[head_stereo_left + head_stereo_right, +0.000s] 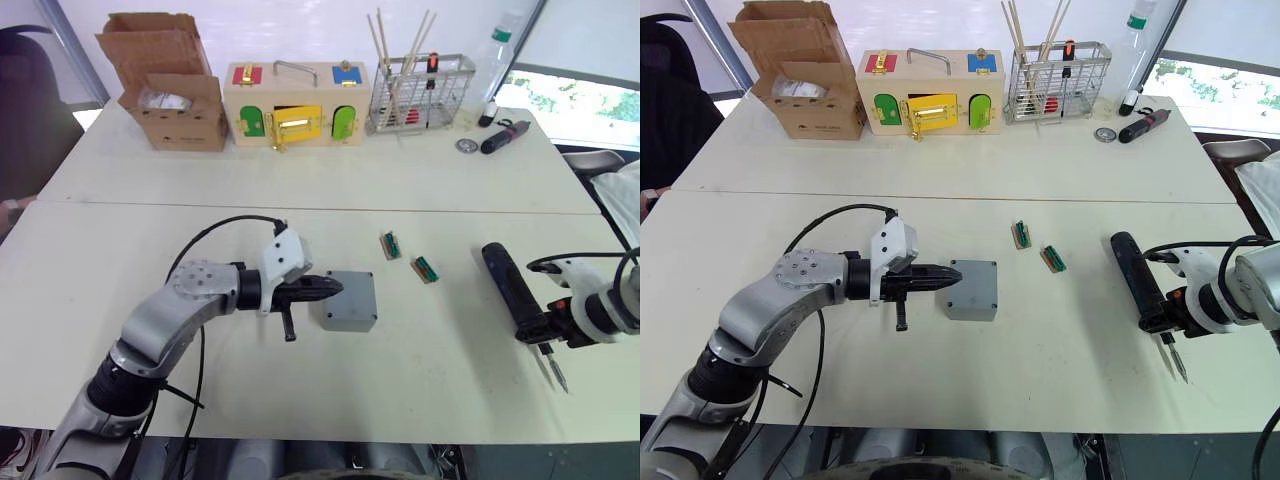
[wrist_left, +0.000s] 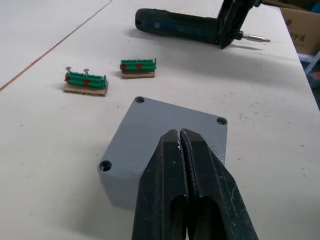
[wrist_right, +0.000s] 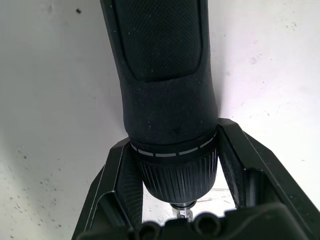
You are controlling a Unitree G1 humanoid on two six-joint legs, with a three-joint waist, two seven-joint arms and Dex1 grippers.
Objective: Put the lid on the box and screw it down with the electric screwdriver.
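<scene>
head stereo — down over table | wrists — close, along end effectors

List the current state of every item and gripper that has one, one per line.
lid: seated on the box, screw holes empty
box: closed by the lid, standing on the table
electric screwdriver: lying flat on the table
left gripper: shut, tips over the lid
right gripper: fingers flanking the screwdriver's collar
wooden box: yellow door ajar
cardboard box: flaps open

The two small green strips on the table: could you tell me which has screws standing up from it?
The strip farther from the screwdriver; the other strip carries none.
</scene>
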